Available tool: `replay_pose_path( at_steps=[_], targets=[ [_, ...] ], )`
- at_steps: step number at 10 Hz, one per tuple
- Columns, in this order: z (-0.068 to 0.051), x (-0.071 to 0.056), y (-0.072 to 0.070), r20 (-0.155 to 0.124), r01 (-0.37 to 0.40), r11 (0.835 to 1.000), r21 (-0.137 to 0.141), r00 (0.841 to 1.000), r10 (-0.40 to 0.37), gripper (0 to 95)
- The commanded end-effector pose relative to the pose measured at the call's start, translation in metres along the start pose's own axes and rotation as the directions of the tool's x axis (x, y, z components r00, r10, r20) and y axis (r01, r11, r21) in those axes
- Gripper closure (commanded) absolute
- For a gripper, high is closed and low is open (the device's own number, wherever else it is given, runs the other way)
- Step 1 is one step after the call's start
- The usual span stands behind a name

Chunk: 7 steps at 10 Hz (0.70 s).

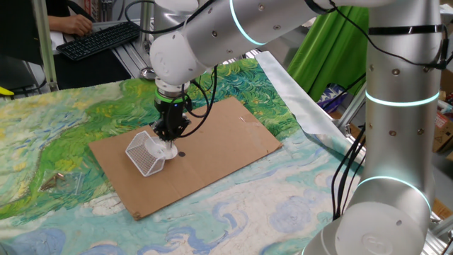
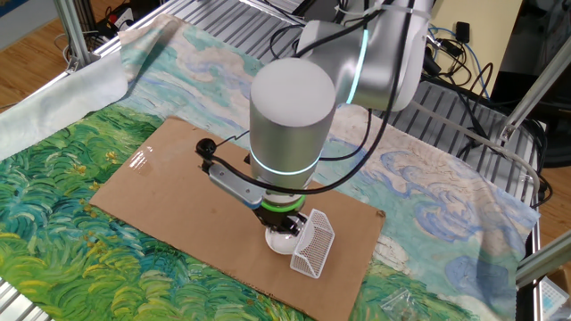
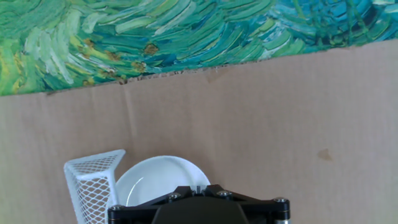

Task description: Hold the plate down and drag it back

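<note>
1. Hand view showed the plate (image 3: 155, 180) on the cardboard sheet (image 3: 249, 124), directly ahead of the tool's black housing, which hid the plate's near part.
2. One fixed view showed the arm (image 1: 205, 35) reaching over the table (image 1: 42, 134), its wrist vertical and the tool (image 1: 170, 136) pointing straight down onto the plate (image 1: 167, 150).
3. Tool fingers were together, clamped on nothing; their tips pressed on the plate from above.
4. White wire-mesh basket (image 1: 145, 154) lay tipped on its side, touching the plate's rim.
5. The other fixed view showed the plate (image 2: 280, 239) beneath the wrist, with the basket (image 2: 311, 244) beside it.
</note>
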<state>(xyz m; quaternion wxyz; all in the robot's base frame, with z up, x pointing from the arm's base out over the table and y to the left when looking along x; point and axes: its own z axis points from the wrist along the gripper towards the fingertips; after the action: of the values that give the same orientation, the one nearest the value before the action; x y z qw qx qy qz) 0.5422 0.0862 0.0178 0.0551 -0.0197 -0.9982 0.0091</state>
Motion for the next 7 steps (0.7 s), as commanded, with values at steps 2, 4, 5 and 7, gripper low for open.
replay_pose_path(
  at_steps=[2,4,5,7],
  targets=[
    [0.000,0.000,0.003,-0.009,-0.029,0.998,-0.049,1.000,0.029,95.0],
    [-0.002,0.002,0.009,-0.017,-0.047,0.995,-0.086,0.999,0.046,95.0],
    [-0.003,0.003,0.012,-0.020,-0.054,0.994,-0.096,0.998,0.053,95.0],
    [-0.002,0.004,0.018,-0.023,-0.065,0.992,-0.107,0.998,0.063,95.0]
  ],
)
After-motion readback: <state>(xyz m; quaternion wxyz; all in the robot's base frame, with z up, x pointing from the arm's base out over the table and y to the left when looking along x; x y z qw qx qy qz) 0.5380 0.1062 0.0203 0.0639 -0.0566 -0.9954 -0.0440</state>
